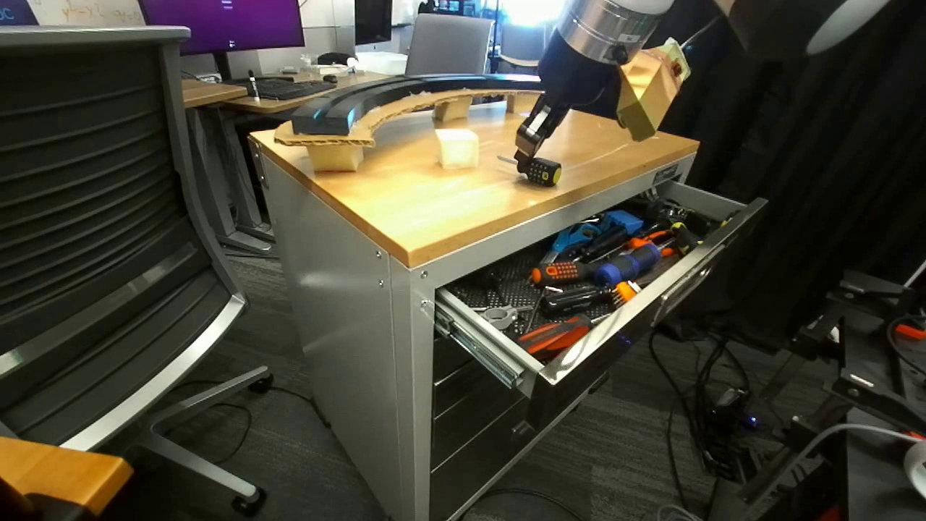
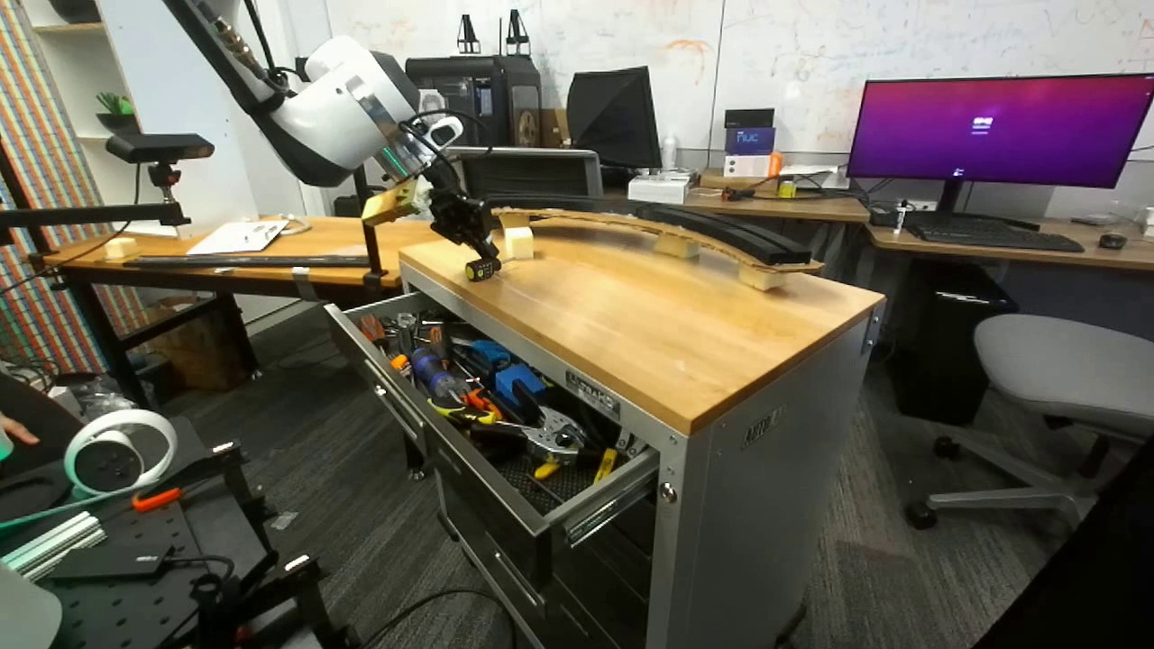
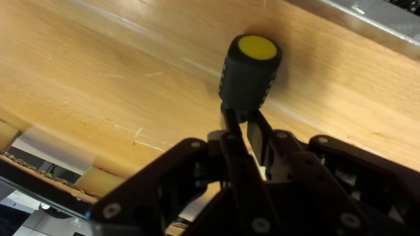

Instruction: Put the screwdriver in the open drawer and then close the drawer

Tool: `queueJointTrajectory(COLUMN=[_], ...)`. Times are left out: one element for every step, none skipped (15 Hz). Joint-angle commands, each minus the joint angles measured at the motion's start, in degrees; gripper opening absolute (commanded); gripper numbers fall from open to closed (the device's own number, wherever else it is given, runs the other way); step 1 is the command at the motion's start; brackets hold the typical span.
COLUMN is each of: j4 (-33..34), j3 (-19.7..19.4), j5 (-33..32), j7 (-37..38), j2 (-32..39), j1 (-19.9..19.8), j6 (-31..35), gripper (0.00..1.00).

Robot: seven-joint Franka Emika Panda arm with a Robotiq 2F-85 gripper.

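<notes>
Grasp step, prob. done: hand looks clenched on screwdriver at neck, by near edge of tabletop; can't tell if it's off it. Next: up, past edge, down into drawer w/o bumping rim. In an exterior view, block sits left; tools crowd drawer, mat shows left.

Two wide cams, one tight
Drawer = 6 o'clock: both exterior views look down from about 5 and 7, sharing the worktop; wrist view has us close above it.
</notes>
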Motion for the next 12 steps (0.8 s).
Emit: queueJointTrajectory(j4=[-10.9, -12.1, -13.4, -14.5, -15.8, -17.1, -18.1, -18.9, -19.4, -20.0, -20.4, -21.0], j3=[-1.5, -1.8, -1.9, -2.0, -2.0, -1.9, -1.9, -1.9, -1.6, -1.5, -1.2, -0.9], j5=[-2.9, -3.7, -3.9, -4.3, -4.5, -4.4, -4.7, -5.3, -5.0, -5.5, -6.2, -6.3], j7=[4.0, 5.0, 5.6, 6.3, 6.8, 7.1, 7.7, 8.6, 8.6, 9.2, 10.0, 10.6], j2=[-3.9, -4.8, -6.0, -6.7, -7.5, -8.4, -9.0, -9.6, -10.1, -10.6, -11.4, -11.7], j1=[-1.1, -1.2, -1.1, -1.2, -1.2, -1.1, -1.0, -0.9, -0.7, -0.6, -0.4, -0.2], j6=[1.9, 2.2, 1.6, 1.9, 2.2, 2.0, 2.6, 3.1, 3.6, 4.6, 6.3, 8.1], gripper=[0.14, 0.14, 0.15, 0.15, 0.15, 0.15, 0.14, 0.14, 0.15, 0.26, 0.4, 0.45])
